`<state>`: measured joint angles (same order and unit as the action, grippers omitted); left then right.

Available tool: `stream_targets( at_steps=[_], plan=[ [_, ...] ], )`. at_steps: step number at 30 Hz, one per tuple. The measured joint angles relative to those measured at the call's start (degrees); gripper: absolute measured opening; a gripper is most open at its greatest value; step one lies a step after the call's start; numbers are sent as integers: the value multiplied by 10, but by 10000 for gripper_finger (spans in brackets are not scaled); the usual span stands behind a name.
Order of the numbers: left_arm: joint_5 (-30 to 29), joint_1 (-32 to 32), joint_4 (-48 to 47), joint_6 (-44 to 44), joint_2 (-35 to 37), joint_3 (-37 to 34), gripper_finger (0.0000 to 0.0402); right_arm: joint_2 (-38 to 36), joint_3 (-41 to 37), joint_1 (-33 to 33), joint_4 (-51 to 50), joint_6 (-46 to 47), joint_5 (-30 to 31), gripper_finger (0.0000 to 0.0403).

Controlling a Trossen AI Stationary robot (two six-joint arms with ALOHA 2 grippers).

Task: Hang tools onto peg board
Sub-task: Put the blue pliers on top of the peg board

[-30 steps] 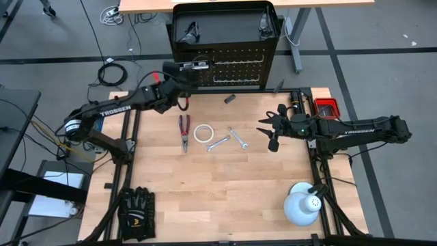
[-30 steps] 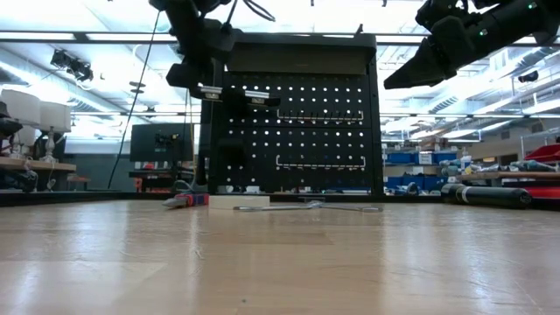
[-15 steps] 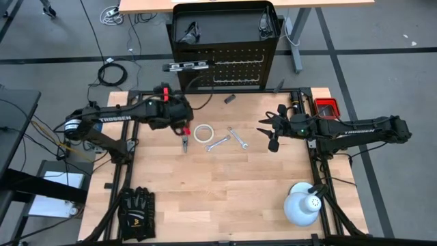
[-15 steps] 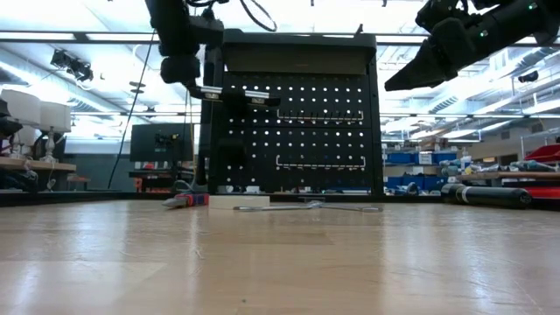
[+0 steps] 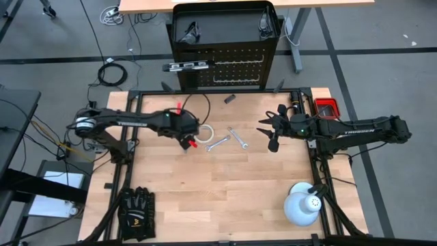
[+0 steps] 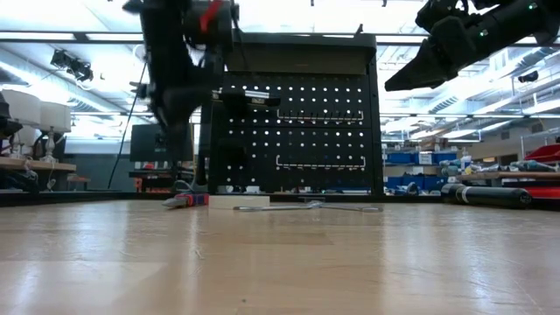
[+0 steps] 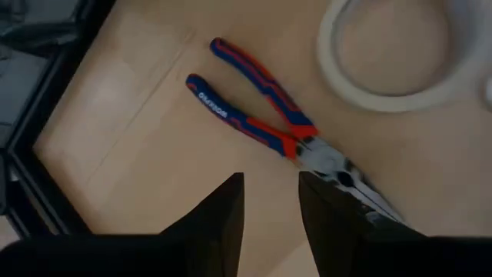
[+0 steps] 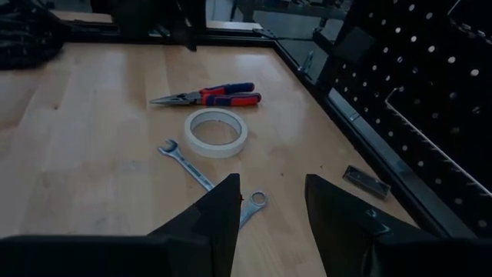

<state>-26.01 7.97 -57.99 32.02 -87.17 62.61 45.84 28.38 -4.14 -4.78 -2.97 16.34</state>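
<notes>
Pliers next, my call. Red-and-blue-handled needle-nose pliers (image 7: 280, 127) lie flat on the wooden worktop (image 5: 225, 184), toward its left rear part, just beside the white tape roll (image 7: 388, 54). My left gripper (image 7: 270, 201) hangs right above them, jaws apart with nothing between; the left wrist view shows the fingers straddling a spot near the pivot.

Handling guess: steel tool, stiff, moderately heavy for its size, dipped handles probably grippy, bare nose slick. I'd take hold on the handles close to the pivot so it doesn't swing or spread; a grab far out on one handle likely lets it rotate.

Long axis: seen from the right wrist view, pliers run roughly square to the black perforated metal peg board (image 5: 225, 65), nose toward the worktop's front edge, handles splayed a little toward the tape roll. Exact angle in the high view is hidden under my arm.

Two silver open-end wrenches (image 5: 227, 139) lie in a loose V near the worktop's middle, just right of the tape roll. Dark slim level bar (image 5: 186, 66) sits on the peg board's left side already.

Right gripper (image 5: 268, 131) waits over the right part of the worktop, jaws apart, empty. Black gloves (image 5: 134, 207) at front left corner, white dome lamp (image 5: 302, 205) at front right.
</notes>
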Motion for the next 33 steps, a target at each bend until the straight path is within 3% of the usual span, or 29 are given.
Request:
stream_targets(
  at_steps=[8, 14, 25, 33],
  plan=[
    [0, 26, 110, -4, -15, -60, 127, 0, 0, 0, 0, -1, 0, 156],
    [6, 66, 143, -6, -15, -93, 127, 0, 0, 0, 0, -1, 0, 156],
    [121, 156, 287, -30, -15, -157, 127, 0, 0, 0, 0, -1, 0, 156],
    [140, 177, 312, -35, -13, -175, 127, 0, 0, 0, 0, -2, 0, 156]
  ],
)
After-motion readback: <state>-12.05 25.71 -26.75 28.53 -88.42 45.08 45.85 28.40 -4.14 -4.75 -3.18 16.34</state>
